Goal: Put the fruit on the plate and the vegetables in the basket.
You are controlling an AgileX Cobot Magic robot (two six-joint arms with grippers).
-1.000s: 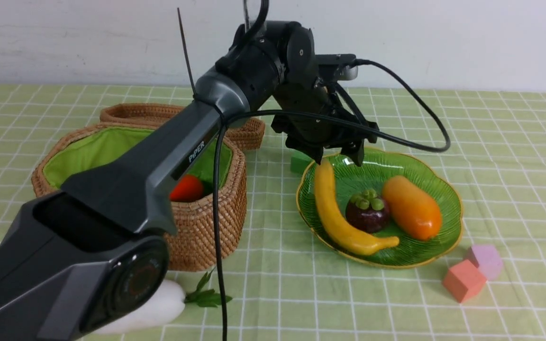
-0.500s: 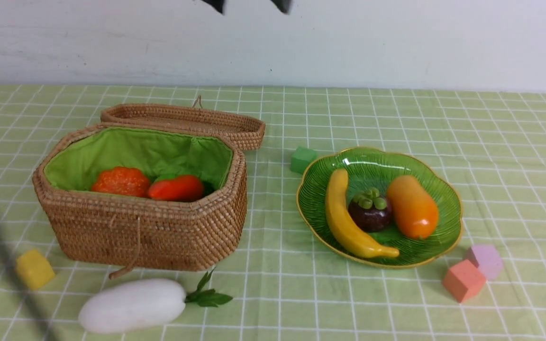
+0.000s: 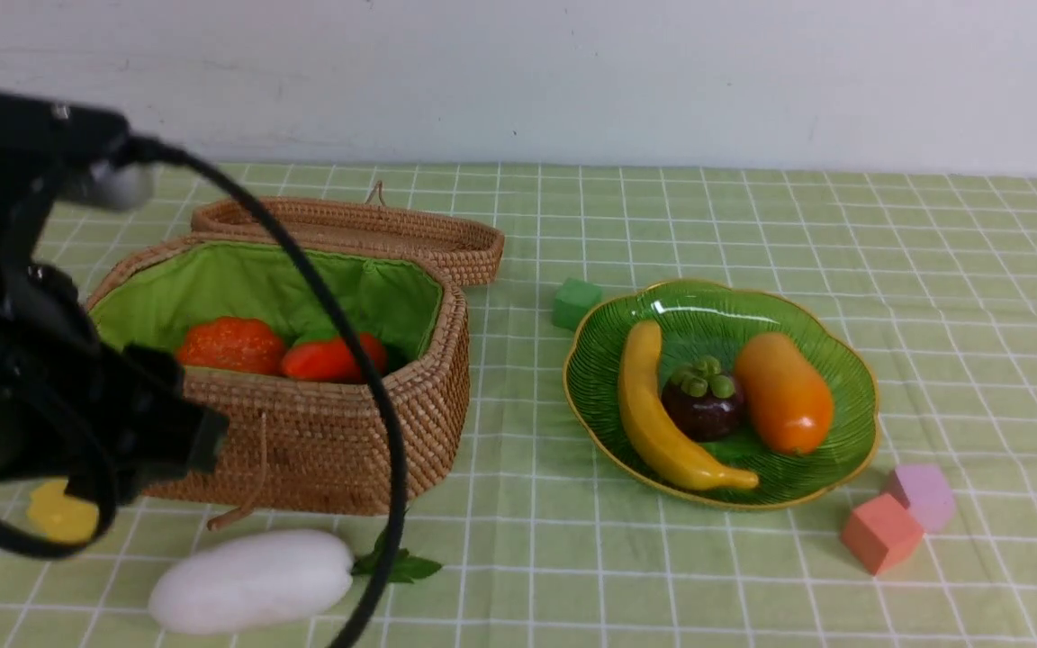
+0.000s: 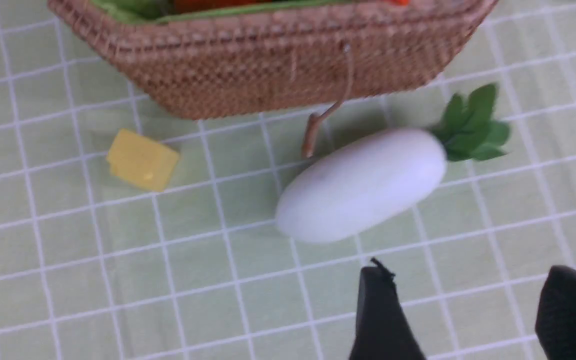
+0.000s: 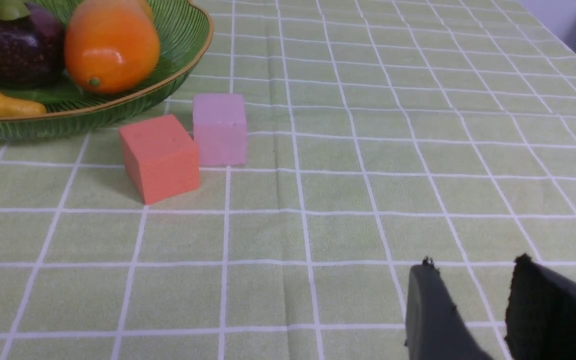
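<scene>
The green plate holds the fruit: banana, mangosteen and mango. Pumpkin and carrot lie inside the woven basket. The white radish lies on the cloth in front of the basket. My left arm hangs at the basket's left front corner. Its gripper is open and empty, still high above the table. My right gripper is open over bare cloth, away from the plate.
The basket lid lies behind the basket. Foam cubes sit around: green by the plate, yellow left of the radish, orange and purple right of the plate. A wall runs along the back.
My left arm left the plate, swung up out of view, then came down at the left in front of the basket. The banana settled a little in the plate.
</scene>
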